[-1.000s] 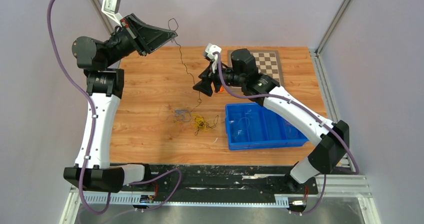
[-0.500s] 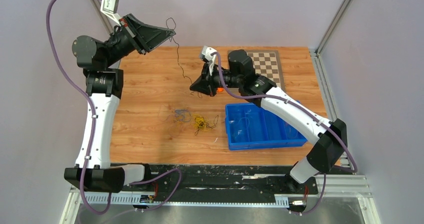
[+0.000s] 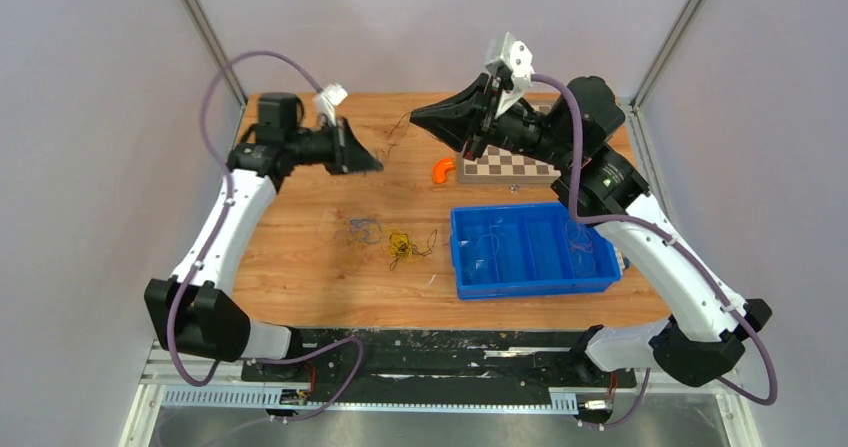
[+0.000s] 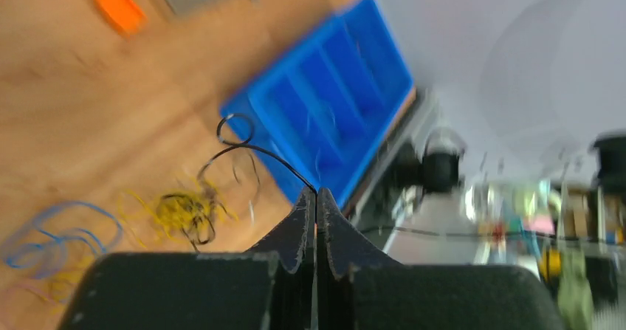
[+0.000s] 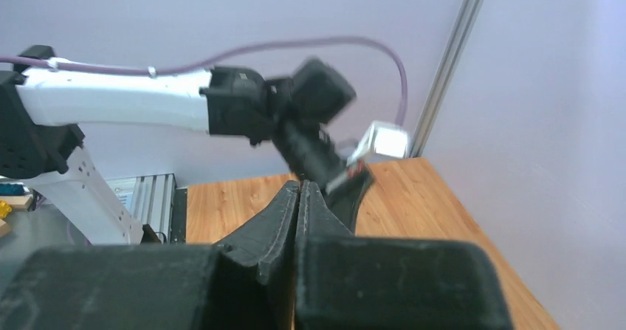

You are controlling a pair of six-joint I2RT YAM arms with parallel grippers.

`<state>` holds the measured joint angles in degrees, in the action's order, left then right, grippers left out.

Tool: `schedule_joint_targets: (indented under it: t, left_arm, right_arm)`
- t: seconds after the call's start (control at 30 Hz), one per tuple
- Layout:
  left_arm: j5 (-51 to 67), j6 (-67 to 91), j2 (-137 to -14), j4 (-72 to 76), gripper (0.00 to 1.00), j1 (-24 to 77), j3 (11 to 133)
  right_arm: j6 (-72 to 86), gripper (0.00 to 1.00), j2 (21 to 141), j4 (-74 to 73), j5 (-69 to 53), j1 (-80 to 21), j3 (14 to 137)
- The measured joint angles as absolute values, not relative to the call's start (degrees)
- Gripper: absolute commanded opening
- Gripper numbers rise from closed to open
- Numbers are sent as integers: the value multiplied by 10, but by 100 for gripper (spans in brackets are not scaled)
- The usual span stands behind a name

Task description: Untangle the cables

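From above, I am holding the left gripper [image 3: 368, 164] and right gripper [image 3: 418, 117] apart over the table [image 3: 300, 267]. This seems to be drawing the black cable [image 3: 393, 135] clear of the yellow cable [image 3: 400, 246] and purple-blue cable [image 3: 363, 230], which are lying near the blue bin [image 3: 535, 287]. Left wrist: jaws are pinching that black cable. Right wrist: jaws are pressing shut; whether wire is inside, I cannot tell.

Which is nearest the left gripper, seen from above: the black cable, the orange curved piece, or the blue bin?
1. black cable: pinched in the left gripper tips.
2. orange curved piece: just to its right.
3. blue bin: farther off, to the lower right.
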<state>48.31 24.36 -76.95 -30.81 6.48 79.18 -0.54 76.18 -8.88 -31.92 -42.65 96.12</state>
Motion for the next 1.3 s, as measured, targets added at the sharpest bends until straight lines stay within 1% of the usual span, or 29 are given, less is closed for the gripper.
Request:
schedule_joint_targets:
  t: [0.1,0.13,0.17,0.2,0.23,0.27,0.3,0.33,0.37,0.4,0.43,0.47,0.53,0.73,0.87,1.03,1.13,1.3]
  left_arm:
    - [536,194,-785,-353,1,124,743]
    - [551,182,-783,-358,8,143,730]
    - [561,174,-778,-358,11,153,722]
    - [568,168,-771,-357,20,156,718]
    - [574,161,-756,-352,27,155,714]
    - [575,158,-750,-350,41,152,714]
    - [577,156,-740,-345,51,151,713]
    - [581,150,-724,-339,67,148,711]
    - [583,143,-712,-336,73,145,710]
    - [587,141,-694,-328,83,140,706]
    - [590,136,-679,-324,86,134,702]
    - [595,132,-664,-319,93,129,697]
    - [598,128,-629,-308,99,112,683]
    - [592,89,-578,-304,100,82,675]
    - [606,90,-551,-217,100,98,637]
    - [585,78,-554,-123,100,202,631]
    - [577,74,-598,-83,100,265,659]
    - [561,48,-672,-63,100,365,698]
  right_arm:
    - [9,0,758,-91,-310,-424,967]
    - [17,0,761,-91,-308,-422,967]
    - [26,0,764,-91,-306,-421,966]
    - [35,0,767,-90,-305,-418,964]
    - [43,0,768,-89,-305,-415,962]
    - [52,0,768,-87,-305,-412,958]
    - [62,0,768,-86,-305,-407,954]
    - [70,0,768,-84,-305,-403,951]
    - [76,0,768,-80,-305,-399,948]
    - [82,0,766,-77,-305,-393,942]
    - [86,0,762,-74,-305,-388,932]
    - [90,0,755,-73,-306,-384,921]
    - [94,0,738,-73,-305,-375,893]
    - [94,0,653,-94,-305,-347,808]
    - [94,0,611,-102,-317,-344,788]
    - [108,0,607,-100,-360,-344,788]
    - [122,0,624,-100,-385,-344,791]
    - [158,0,655,-87,-422,-344,797]
